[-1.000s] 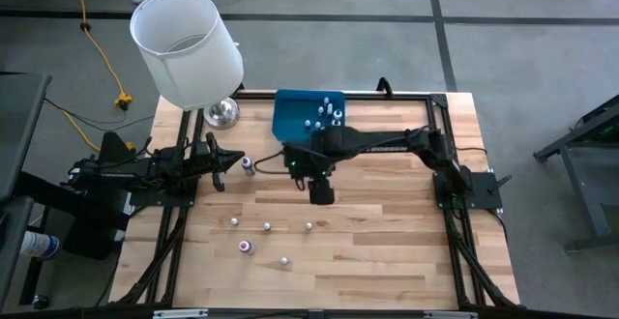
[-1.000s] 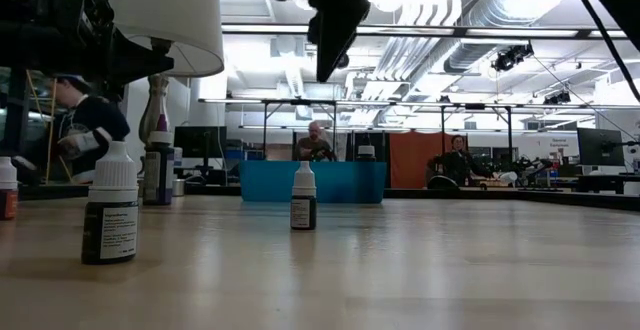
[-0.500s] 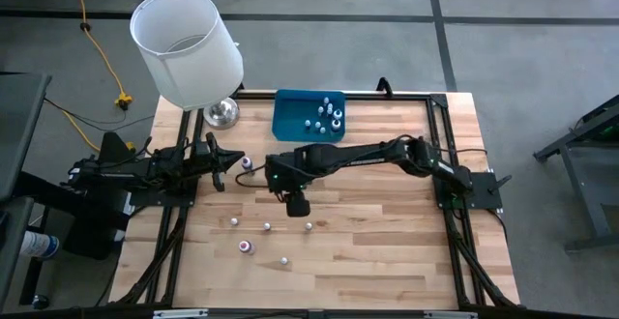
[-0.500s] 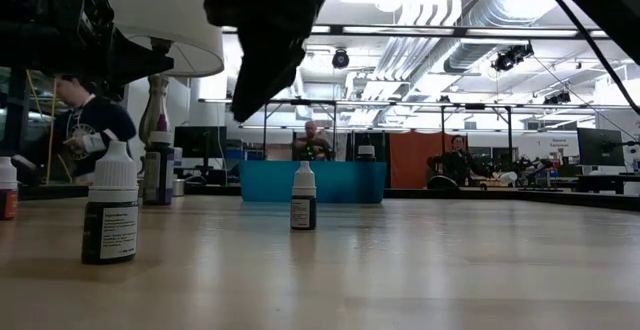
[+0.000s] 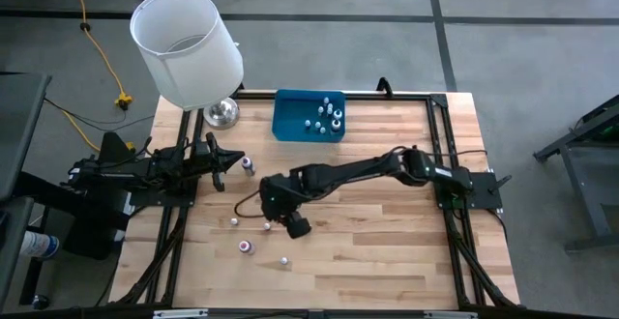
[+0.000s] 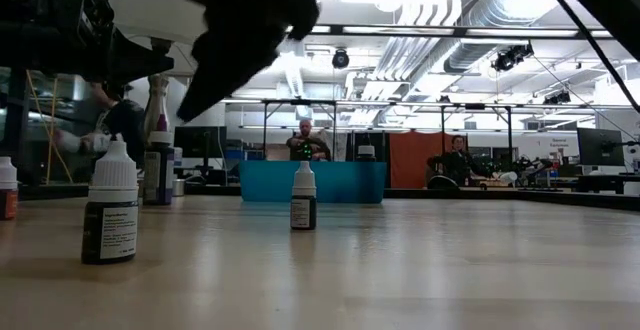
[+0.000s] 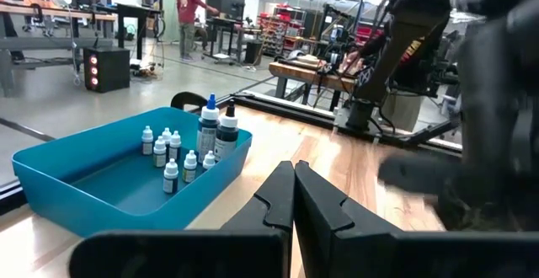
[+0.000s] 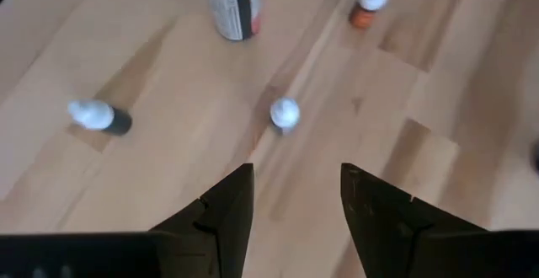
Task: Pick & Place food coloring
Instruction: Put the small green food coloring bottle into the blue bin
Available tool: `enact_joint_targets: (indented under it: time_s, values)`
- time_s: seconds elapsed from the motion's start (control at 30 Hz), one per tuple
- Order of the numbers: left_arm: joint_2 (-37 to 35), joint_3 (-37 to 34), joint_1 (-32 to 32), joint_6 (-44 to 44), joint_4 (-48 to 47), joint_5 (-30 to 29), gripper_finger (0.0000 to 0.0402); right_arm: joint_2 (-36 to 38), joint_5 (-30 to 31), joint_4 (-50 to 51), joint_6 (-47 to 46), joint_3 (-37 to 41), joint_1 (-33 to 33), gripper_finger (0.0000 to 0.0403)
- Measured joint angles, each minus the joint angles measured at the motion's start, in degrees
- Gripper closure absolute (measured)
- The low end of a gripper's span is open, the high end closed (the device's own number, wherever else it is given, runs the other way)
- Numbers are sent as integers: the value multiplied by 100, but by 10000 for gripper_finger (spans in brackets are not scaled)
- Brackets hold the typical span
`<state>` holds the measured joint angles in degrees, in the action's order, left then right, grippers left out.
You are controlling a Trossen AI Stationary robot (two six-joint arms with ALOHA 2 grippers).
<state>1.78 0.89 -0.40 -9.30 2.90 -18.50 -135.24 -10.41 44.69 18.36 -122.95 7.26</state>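
Loose food coloring bottles stand on the wood table: white-capped ones (image 5: 234,221) (image 5: 267,227) (image 5: 284,260) and a purple one (image 5: 246,246). My right gripper (image 5: 296,226) hovers over this group, open and holding nothing. In the right wrist view a white cap (image 8: 285,114) sits just ahead of the gap between its fingers (image 8: 223,215), with a dark bottle (image 8: 99,116) off to one side. Several more bottles (image 5: 326,118) stand in the blue tray (image 5: 290,116). My left gripper (image 5: 224,164) waits shut at the table's left, beside one bottle (image 5: 248,165).
A lamp with a white shade (image 5: 186,43) and a shiny metal base (image 5: 221,113) stands at the back left. The low view shows near bottles (image 6: 110,205) (image 6: 303,198) and people in the room behind. Black frame rails run along the table's edges.
My right arm has swung from beside the blue tray forward and to the left, and now hangs over the loose bottles. Its fingers stay open. The left arm has not moved.
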Motion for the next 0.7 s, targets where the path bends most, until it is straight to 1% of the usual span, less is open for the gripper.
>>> enact_joint_targets:
  time_s: [0.43, 0.6, 0.7]
  values:
    - [2, 0, 0, 0, 2, 2, 401, -509, 52, -989, -19, 1, 242, 236]
    - [2, 2, 0, 0, 0, 7, 401, -666, 128, -1122, -44, 1, 250, 237]
    - [2, 0, 1, 0, 0, 0, 401, -696, 261, -1203, -230, 1, 250, 238]
